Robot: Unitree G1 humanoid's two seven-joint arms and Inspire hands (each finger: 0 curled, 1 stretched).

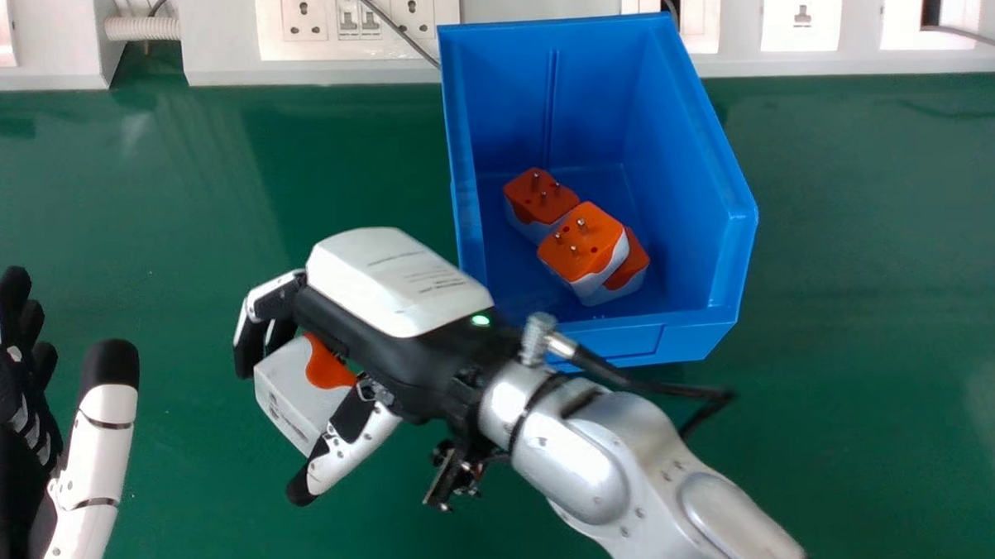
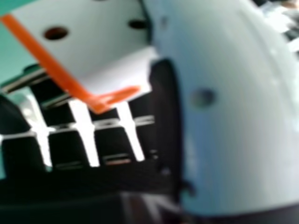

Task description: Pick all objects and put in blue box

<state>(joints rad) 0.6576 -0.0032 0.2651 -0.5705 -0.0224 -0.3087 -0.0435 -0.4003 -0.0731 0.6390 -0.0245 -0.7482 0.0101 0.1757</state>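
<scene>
The blue box (image 1: 685,331) stood on the green table (image 1: 860,242), with three orange-and-white plug adapters (image 1: 583,242) bunched together inside. Outside it, left of its near end, the right robot hand (image 1: 398,283) was clamped round a fourth adapter (image 1: 290,394). The left robot hand (image 1: 98,442) was at the head view's left edge, fingers relaxed and apart from the thumb.
</scene>
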